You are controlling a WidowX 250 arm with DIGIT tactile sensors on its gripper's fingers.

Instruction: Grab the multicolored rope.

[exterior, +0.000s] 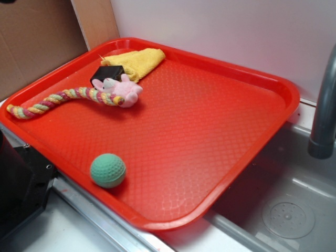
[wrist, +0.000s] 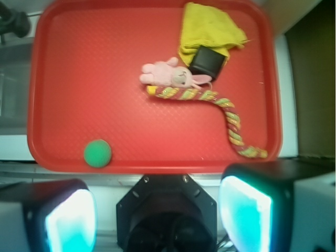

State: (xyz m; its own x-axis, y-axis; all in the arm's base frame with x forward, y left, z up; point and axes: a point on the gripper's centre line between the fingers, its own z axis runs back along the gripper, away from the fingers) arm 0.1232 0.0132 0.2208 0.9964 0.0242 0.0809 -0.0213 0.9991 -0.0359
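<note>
Hanging above the near edge of the red tray (wrist: 63,152), the gripper (wrist: 157,215) is showing its two pads wide apart at the bottom of the wrist view, with nothing between them. Nearest to it, a green dimpled ball (wrist: 97,153) is sitting on the tray close to the front rim. Beyond that, the multicolored rope (wrist: 220,107) is lying flat on the tray: one knotted end is resting by the tray's front right corner in the wrist view, and the body is curving away and then running sideways toward the tray's middle. A small pink plush animal (wrist: 165,74) is lying just behind the rope's far end, seemingly touching it, though the blur is making that hard to confirm. A small black block (wrist: 206,63) is sitting right beside the plush, partly on a yellow cloth (wrist: 207,29) that is lying crumpled against the far rim. In the exterior view, the tray is resting over a metal sink (exterior: 294,205), beside a grey faucet pipe (exterior: 324,105).
</note>
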